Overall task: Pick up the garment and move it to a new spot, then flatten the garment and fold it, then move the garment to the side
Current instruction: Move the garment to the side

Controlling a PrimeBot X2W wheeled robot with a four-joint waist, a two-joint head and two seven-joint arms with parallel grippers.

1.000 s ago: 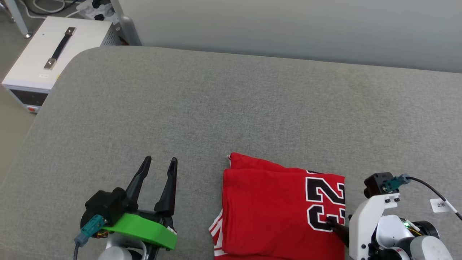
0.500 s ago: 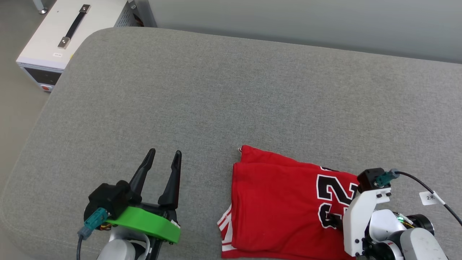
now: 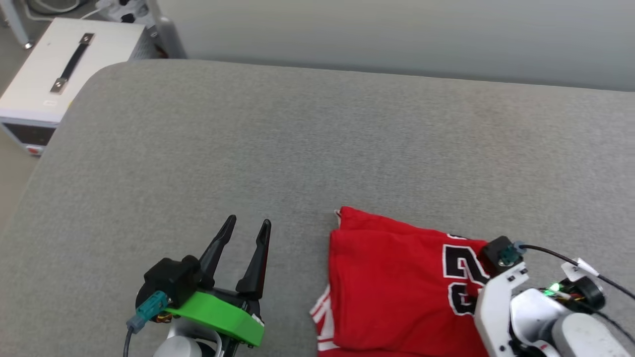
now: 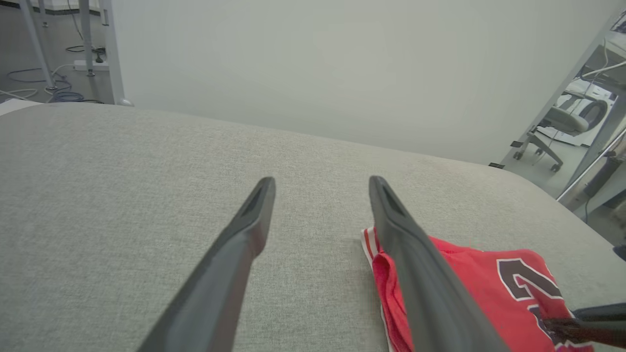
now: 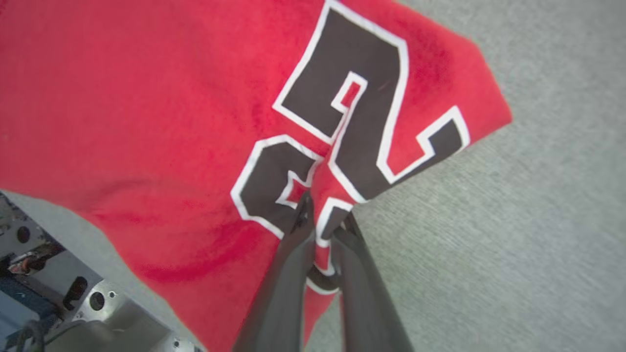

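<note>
Cloth of the folded red T-shirt with big black white-edged numbers (image 3: pixel 392 292) is pinched between the two long dark fingers of my right gripper (image 5: pixel 325 211). These jaws are squeezed tight on a small raised fold of the shirt, right at the numbers and close to the shirt's right edge.

The shirt lies flat on the wide grey fabric cushion (image 3: pixel 278 148), in the near right part of it. It is folded into a neat block with the numbers facing up. Thin red and white stripes (image 3: pixel 321 317) peek out at its near left corner. My white right wrist covers the right end of the shirt in the head view.

My left gripper (image 3: pixel 249 221) is to the left of the shirt, near it but not touching it. Its two dark fingers are spread apart and point to the far side. Nothing is between them but grey cushion. They do not touch the cushion. A bright green plastic piece (image 3: pixel 218 317) sits on that wrist.

Past the far left corner of the cushion stands a white metal box with a black handle (image 3: pixel 54 74). A plain pale grey wall (image 3: pixel 397 34) runs behind the far edge.
</note>
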